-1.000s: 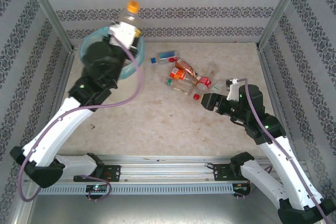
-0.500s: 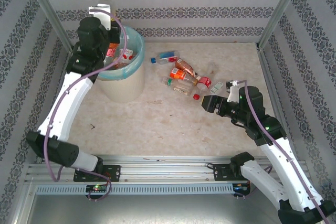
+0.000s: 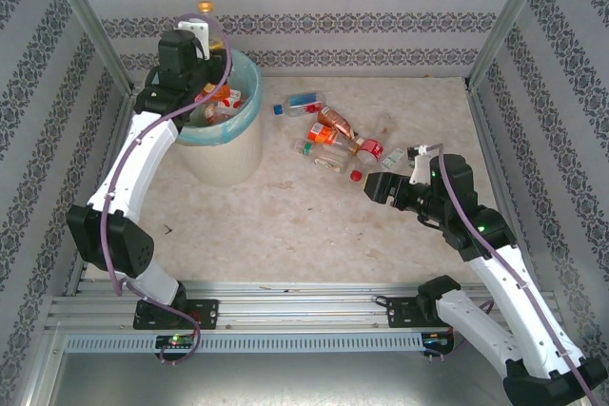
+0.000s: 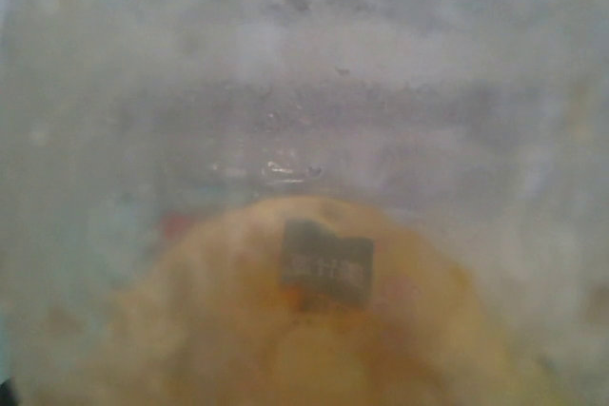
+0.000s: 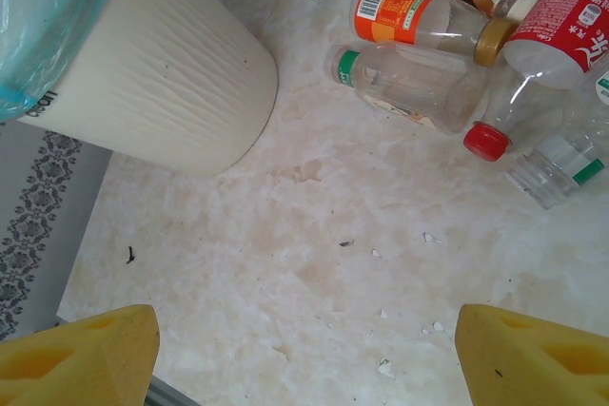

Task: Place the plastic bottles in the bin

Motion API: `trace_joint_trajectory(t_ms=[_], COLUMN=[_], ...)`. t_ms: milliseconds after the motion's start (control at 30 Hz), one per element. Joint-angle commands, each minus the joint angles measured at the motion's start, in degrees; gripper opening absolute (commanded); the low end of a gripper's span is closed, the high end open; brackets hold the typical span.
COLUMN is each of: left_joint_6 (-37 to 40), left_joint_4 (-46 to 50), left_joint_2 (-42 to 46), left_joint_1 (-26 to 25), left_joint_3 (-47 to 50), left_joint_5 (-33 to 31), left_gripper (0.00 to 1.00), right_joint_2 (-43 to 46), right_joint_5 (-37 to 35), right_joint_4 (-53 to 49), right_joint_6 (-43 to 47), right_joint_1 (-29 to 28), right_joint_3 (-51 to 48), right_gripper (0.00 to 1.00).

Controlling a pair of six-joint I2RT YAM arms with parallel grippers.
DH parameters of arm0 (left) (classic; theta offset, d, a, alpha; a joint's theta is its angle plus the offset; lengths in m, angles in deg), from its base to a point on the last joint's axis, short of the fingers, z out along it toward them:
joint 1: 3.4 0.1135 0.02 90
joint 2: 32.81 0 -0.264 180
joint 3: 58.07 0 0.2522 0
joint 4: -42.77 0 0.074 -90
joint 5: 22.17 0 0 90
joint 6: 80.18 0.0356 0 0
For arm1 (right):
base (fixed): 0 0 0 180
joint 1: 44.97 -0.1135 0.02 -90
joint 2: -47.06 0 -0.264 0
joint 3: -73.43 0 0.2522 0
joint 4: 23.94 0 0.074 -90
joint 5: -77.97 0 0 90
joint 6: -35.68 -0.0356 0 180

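Note:
The cream bin (image 3: 224,154) with its turquoise liner (image 3: 249,102) stands at the back left, with several bottles inside. My left gripper (image 3: 202,28) hangs over the bin's far rim, shut on a clear bottle with an orange cap (image 3: 205,8). That bottle (image 4: 314,130) sits blurred right against the left wrist camera. A pile of bottles (image 3: 335,140) lies mid-table, with a blue-capped one (image 3: 303,102) behind it. My right gripper (image 3: 376,185) hovers open just right of the pile, and its yellow pads (image 5: 81,354) are wide apart over bare table.
In the right wrist view the bin's ribbed wall (image 5: 162,73) is at upper left. An orange-labelled bottle (image 5: 404,14), a clear crushed one (image 5: 419,83) and a red-labelled one (image 5: 561,30) lie at upper right. Patterned walls and metal posts enclose the table.
My left arm has swung the orange-capped bottle left from beside the bin, then lowered it toward the bin's far rim. The right arm has stayed nearly still.

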Motion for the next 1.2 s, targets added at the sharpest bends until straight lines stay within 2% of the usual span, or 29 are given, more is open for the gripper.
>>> trace_joint_trajectory(t_ms=[0,200,333,533,700,833,967,1100,1167], left_joint_6=[-4.32,-5.13,-3.99,-2.46,-1.97,-2.14,-2.14,-3.46,-5.08], left_joint_4=[-1.90,-4.76,-3.86,-3.98,-4.25,-3.64,-0.87,7.98,12.62], left_joint_2=[1.16,3.22,3.58,4.72,4.33,2.40,-3.15,-12.71,-17.07], left_joint_1=[-0.01,-0.36,-0.35,-0.34,-0.31,-0.32,-0.39,-0.35,-0.39], left_joint_3=[3.71,11.01,10.95,9.45,7.61,5.94,-1.92,-18.73,-25.55], left_joint_5=[4.09,7.33,9.17,7.85,7.71,8.34,9.37,9.87,10.11], left_gripper=[0.16,0.33,0.60,0.81,0.83,0.79,0.68,0.50,0.45], right_joint_2=[0.69,-0.26,-1.31,-1.19,-0.90,-0.81,-1.57,-3.13,-3.04], right_joint_5=[-1.19,0.13,1.01,0.66,0.17,-0.22,-0.11,0.57,0.34], right_joint_4=[0.92,2.95,3.40,3.51,2.97,2.94,3.91,3.98,3.94], right_joint_6=[0.66,-1.10,-2.00,-3.05,-3.25,-3.19,-3.69,-3.79,-3.94], right_joint_1=[0.43,0.43,0.29,-0.26,-0.58,-0.84,-1.02,-1.78,-2.02], right_joint_3=[-1.23,-2.39,-2.16,-1.90,-1.64,-1.89,-2.25,-1.46,-1.46], right_gripper=[0.82,0.82,0.82,0.82,0.82,0.82,0.81,0.82,0.82])
